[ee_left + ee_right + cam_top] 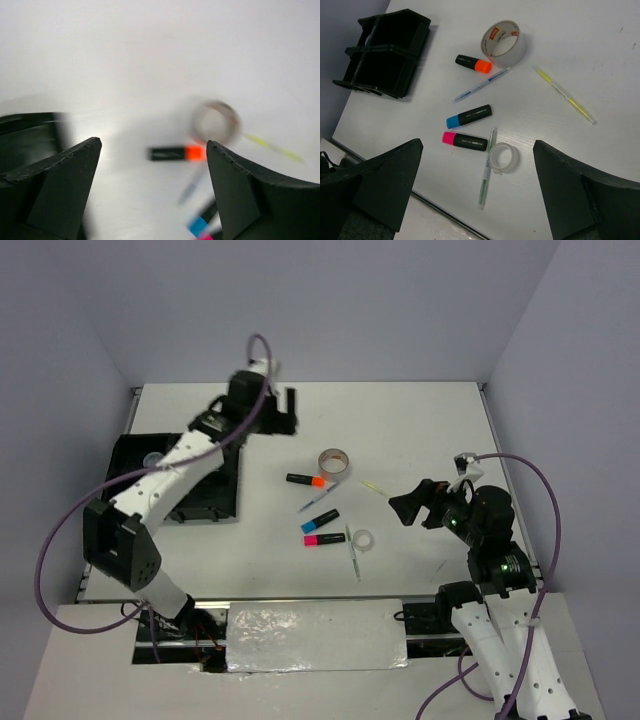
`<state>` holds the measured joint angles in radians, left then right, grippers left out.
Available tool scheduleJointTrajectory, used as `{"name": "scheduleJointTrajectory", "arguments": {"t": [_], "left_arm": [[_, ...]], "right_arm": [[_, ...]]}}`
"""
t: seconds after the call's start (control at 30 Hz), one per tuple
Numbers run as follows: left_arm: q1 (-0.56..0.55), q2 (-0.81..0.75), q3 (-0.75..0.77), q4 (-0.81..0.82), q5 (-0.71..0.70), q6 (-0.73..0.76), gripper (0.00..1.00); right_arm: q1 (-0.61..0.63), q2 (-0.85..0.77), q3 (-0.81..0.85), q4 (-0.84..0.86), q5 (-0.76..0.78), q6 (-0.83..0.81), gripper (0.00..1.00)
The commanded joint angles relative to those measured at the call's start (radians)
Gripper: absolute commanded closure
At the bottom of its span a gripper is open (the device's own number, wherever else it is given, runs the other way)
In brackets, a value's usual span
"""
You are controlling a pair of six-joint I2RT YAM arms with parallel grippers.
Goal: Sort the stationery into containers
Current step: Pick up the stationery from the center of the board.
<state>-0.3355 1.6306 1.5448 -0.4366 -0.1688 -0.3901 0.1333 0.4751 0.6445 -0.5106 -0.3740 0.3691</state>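
The black divided tray (215, 502) lies at the table's left, also in the right wrist view (385, 50). Loose stationery lies mid-table: a large tape roll (334, 461), an orange-ended highlighter (305, 480), a blue pen (320, 498), a blue-ended highlighter (321, 521), a pink-ended highlighter (325, 539), a small clear tape ring (362, 540), a green pen (353, 552) and a yellow pen (373, 488). My left gripper (285, 410) hangs open and empty past the tray's far right corner; its blurred view shows the orange-ended highlighter (175, 153). My right gripper (412, 502) is open and empty right of the items, near the yellow pen.
A foil-covered plate (315, 635) sits at the near edge between the arm bases. Pale walls close the table at the back and both sides. The left arm reaches across the tray. A small pale ring (152, 457) shows inside the tray.
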Motion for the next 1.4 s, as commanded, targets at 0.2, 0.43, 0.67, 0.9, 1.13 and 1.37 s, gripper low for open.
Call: {"name": "scheduleJointTrajectory", "arguments": {"t": [0.2,0.43,0.67,0.9,1.13,1.37], "left_arm": [[-0.299,0.198,0.073,0.066,-0.036,-0.013,0.01],[-0.298,0.498,0.382,-0.068,-0.144,-0.082,0.07],[-0.298,0.551,0.301,-0.018,-0.121,-0.107,0.13],[-0.284,0.614,0.29,0.029,-0.06,-0.107,0.3],[-0.26,0.618,0.299,0.059,0.003,-0.112,0.77],[-0.214,0.508,0.276,0.081,0.045,-0.157,1.0]], "right_arm": [[0.009,-0.073,0.052,-0.031,0.017,0.005,0.0],[0.012,-0.108,0.047,-0.054,0.009,0.007,0.0],[0.012,-0.121,0.035,-0.052,-0.016,0.013,0.0],[0.012,-0.128,0.037,-0.048,-0.019,0.019,0.0],[0.011,-0.121,0.06,-0.069,0.026,0.004,0.0],[0.012,-0.101,0.066,-0.062,0.03,-0.001,0.0]]}}
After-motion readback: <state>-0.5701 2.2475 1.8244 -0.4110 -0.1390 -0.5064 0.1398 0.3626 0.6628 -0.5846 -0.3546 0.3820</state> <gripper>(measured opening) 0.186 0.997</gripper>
